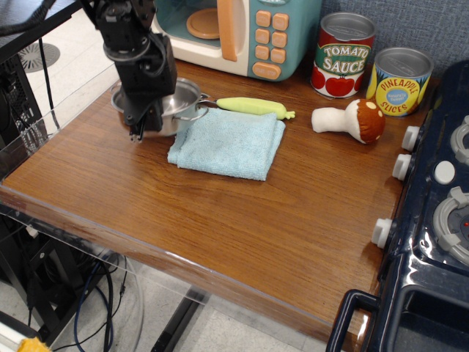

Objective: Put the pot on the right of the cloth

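The small shiny steel pot (179, 105) hangs just above the table, by the left edge of the cloth, and looks slightly tilted. My black gripper (141, 126) is shut on the pot's near-left rim, with its fingers reaching down over the wall. The light blue folded cloth (227, 143) lies flat on the wooden table, to the right of the pot. One wire loop handle of the pot sticks out toward the cloth's back corner.
A spoon with a yellow-green handle lies just behind the cloth. A toy mushroom (352, 120) lies right of the cloth. A tomato sauce can (344, 55) and a pineapple can (399, 81) stand behind it. A toy microwave (234, 33) stands at the back. A toy stove (440, 213) borders the right.
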Action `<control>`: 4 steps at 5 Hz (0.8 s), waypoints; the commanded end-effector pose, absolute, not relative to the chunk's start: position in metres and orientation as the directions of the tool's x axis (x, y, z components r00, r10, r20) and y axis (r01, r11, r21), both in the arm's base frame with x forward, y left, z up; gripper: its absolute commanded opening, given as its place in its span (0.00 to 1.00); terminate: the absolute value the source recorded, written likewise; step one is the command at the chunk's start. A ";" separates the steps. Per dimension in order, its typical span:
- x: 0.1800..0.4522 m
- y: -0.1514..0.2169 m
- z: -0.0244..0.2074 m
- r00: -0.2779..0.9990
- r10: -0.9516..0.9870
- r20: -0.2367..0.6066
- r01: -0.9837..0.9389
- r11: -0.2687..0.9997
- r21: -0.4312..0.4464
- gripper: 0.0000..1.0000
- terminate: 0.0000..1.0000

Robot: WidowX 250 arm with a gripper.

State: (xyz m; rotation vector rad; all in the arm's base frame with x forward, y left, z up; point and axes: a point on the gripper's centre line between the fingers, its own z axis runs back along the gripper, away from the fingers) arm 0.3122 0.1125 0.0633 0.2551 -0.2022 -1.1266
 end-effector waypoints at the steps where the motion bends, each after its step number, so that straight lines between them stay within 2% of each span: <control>1: 0.313 0.069 0.108 0.207 -0.975 0.085 0.882 0.223 0.414 0.00 0.00; 2: 0.309 0.036 0.109 0.088 -0.992 0.089 0.898 0.118 0.424 0.00 0.00; 3: 0.305 0.007 0.100 -0.020 -0.993 0.120 0.914 0.031 0.404 0.00 0.00; 4: 0.309 -0.028 0.076 -0.115 -0.984 0.137 0.925 -0.056 0.375 0.00 0.00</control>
